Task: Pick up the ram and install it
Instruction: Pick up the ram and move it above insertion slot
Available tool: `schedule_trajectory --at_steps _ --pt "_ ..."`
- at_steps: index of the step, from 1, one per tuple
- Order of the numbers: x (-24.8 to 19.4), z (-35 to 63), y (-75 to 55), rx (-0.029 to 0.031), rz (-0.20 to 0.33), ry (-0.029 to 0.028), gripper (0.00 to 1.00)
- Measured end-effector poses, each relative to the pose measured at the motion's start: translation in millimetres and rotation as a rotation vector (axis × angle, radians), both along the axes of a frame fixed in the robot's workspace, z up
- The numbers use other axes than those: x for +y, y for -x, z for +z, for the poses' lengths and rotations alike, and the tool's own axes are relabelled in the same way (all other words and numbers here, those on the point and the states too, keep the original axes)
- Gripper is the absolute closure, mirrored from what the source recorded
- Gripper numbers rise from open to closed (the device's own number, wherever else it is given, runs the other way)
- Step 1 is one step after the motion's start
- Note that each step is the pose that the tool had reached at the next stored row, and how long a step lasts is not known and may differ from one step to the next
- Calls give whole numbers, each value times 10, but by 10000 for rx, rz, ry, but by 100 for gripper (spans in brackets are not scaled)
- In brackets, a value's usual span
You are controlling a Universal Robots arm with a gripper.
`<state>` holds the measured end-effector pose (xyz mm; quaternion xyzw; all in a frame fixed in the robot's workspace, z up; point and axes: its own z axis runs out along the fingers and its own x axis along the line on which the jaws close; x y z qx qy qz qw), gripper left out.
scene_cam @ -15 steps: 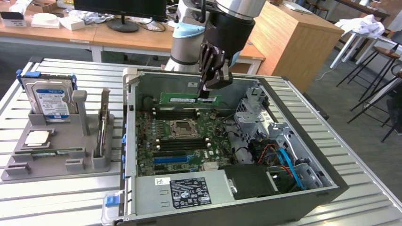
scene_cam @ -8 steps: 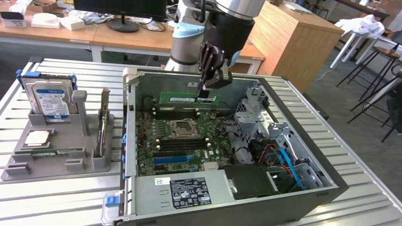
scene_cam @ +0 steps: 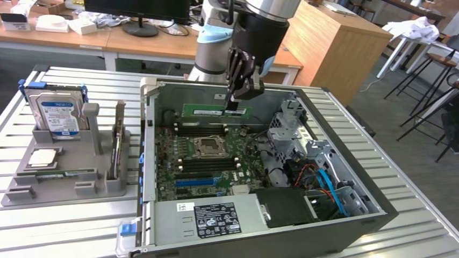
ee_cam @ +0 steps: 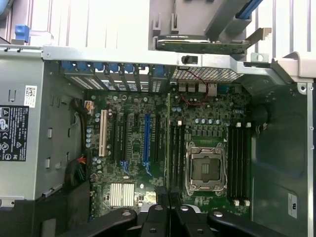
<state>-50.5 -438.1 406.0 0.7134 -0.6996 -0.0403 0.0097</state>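
Grip first: the hand [scene_cam: 235, 103] is pinching the ram [scene_cam: 217, 110] near one end of its top edge, so the stick hangs long-side level with its contact edge facing down over the motherboard [scene_cam: 193, 177] inside the open computer case [scene_cam: 373, 209]. That pose makes sense for pressing into a slot. In the wrist view the ram [ee_cam: 168, 143] shows edge-on as a thin line running out from the hand [ee_cam: 168, 197], parallel to the dark memory slots [ee_cam: 177, 148] beside the processor socket [ee_cam: 205, 170]. By my eye it hangs above the slots [scene_cam: 204, 130] on the near side of the socket [scene_cam: 208, 144], not seated. Crowding that spot are the metal drive cage [scene_cam: 291, 134] and cables [scene_cam: 330, 185] towards the exterior view's right. Off at the exterior view's left, on the slatted desk [scene_cam: 72, 80], a grey holder [scene_cam: 72, 177] carries the hard drive [scene_cam: 59, 113] and processor chip [scene_cam: 43, 157], well apart.
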Motion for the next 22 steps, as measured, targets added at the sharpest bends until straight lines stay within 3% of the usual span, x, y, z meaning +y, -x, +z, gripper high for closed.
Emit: schedule_trajectory --at_steps 16,22 --pt "169 -5 0 1 -1 0 89" --pt "197 -6 -1 1 2 1 89"
